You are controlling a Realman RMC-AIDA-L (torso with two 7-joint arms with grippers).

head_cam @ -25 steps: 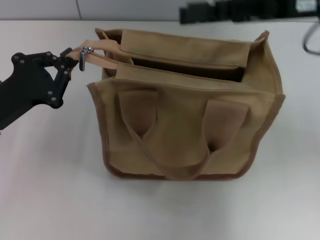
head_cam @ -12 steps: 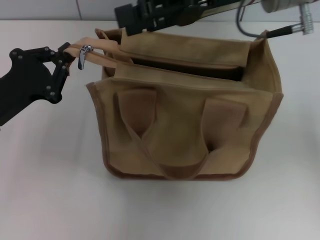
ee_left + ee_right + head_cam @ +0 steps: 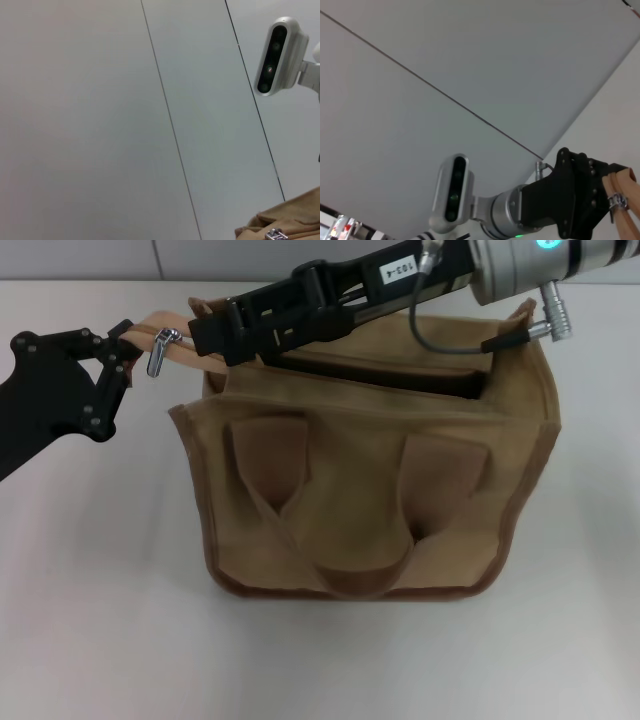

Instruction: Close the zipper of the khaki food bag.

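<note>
The khaki food bag [image 3: 370, 490] stands upright mid-table, its top gaping open. The zipper's tan end strip [image 3: 185, 348] sticks out past the bag's left end, with the silver pull tab [image 3: 158, 350] hanging on it. My left gripper [image 3: 128, 340] is shut on the tip of that strip and holds it out to the left. My right gripper [image 3: 203, 336] reaches across the bag's top from the upper right and ends just right of the pull tab. The right wrist view shows the left gripper [image 3: 580, 200], strip [image 3: 626, 215] and tab [image 3: 618, 201].
The bag stands on a white table [image 3: 100, 590] with a grey wall behind. The right arm's grey cable [image 3: 450, 340] loops over the bag's far rim. The left wrist view shows the wall, the right wrist camera [image 3: 276, 57] and a bag corner [image 3: 295, 220].
My right arm has swung in from the upper right and reached across the bag's top to just beside the pull tab. My left gripper has drawn the strip slightly left.
</note>
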